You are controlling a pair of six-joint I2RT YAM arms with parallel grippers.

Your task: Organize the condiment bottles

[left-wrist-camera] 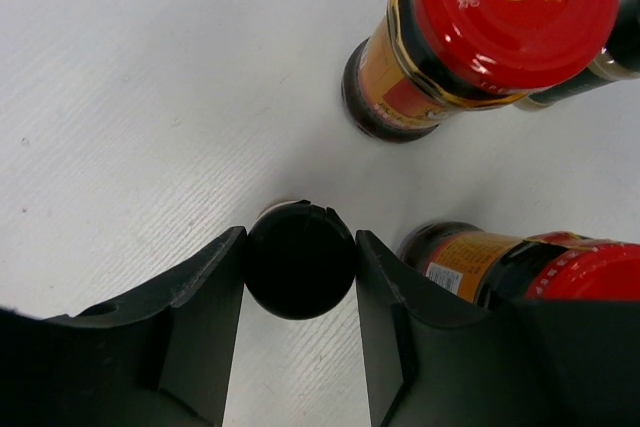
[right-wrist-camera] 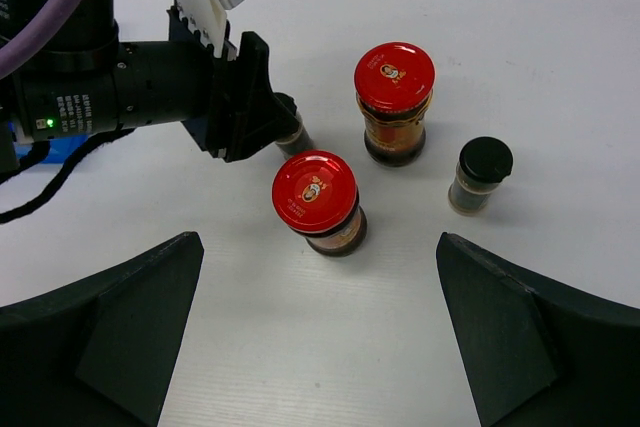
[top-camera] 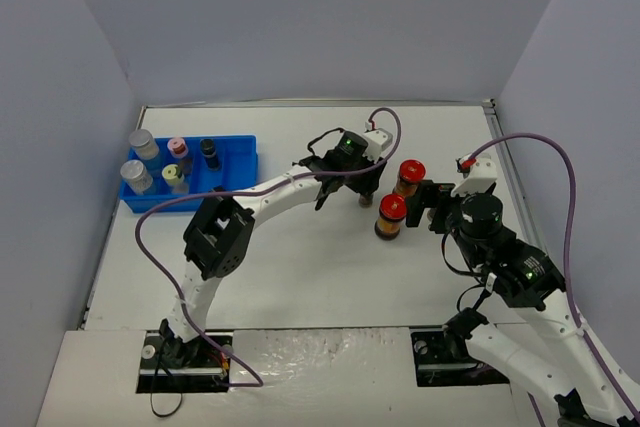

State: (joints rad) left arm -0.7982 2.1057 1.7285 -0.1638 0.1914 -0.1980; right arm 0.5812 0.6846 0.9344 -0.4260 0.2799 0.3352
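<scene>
Left gripper (left-wrist-camera: pixel 300 247) pinching black-capped jar (left-wrist-camera: pixel 300 272), mid-worktop toward back, just beside red-lidded jars (left-wrist-camera: pixel 500 17). I judge: lift straight up before swinging, clear red lids, carry upright to blue tray (top-camera: pixel 248 162) at back-left corner. Right gripper (top-camera: pixel 432 205) spread wide, holding nothing.

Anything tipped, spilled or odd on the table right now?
Nothing stands out. Both red-lidded jars stand upright, as does the loose black-capped jar. The left gripper is shut on another black-capped jar, also upright. The tray holds upright jars; no spill visible.
</scene>
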